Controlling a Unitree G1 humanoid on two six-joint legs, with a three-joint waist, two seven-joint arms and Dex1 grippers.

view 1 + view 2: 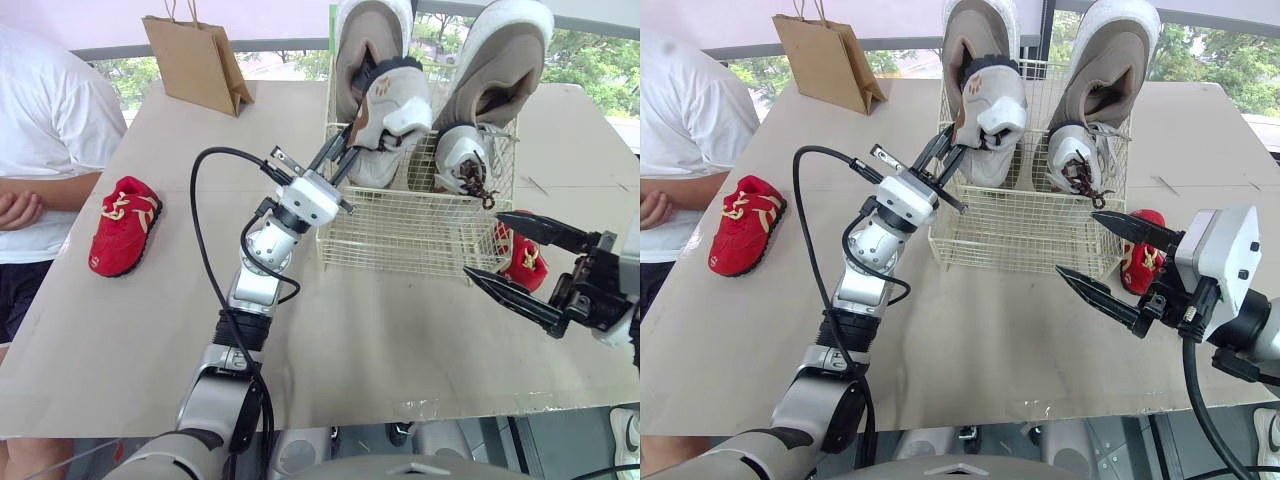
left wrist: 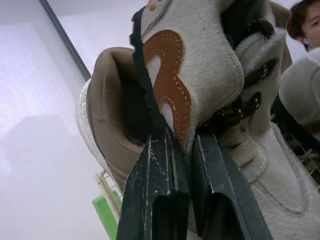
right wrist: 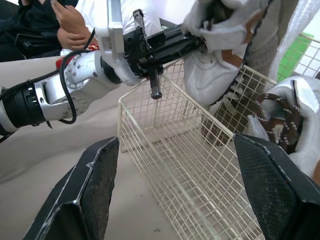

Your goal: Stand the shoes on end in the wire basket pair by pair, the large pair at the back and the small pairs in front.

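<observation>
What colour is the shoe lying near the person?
The shoe is red with cream trim, clearest in the left eye view.

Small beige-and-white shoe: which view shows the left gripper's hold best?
Left wrist view: the left gripper pinches the small beige-and-white shoe close up. Eye views show it at the cream wire basket; right wrist view shows it from the side.

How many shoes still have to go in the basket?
Done: the large pair stands at the back of the wire basket, with one small white shoe in front. In hand: the left gripper grips the other white shoe at the basket. Left: two red shoes on the table; the right gripper is open.
</observation>
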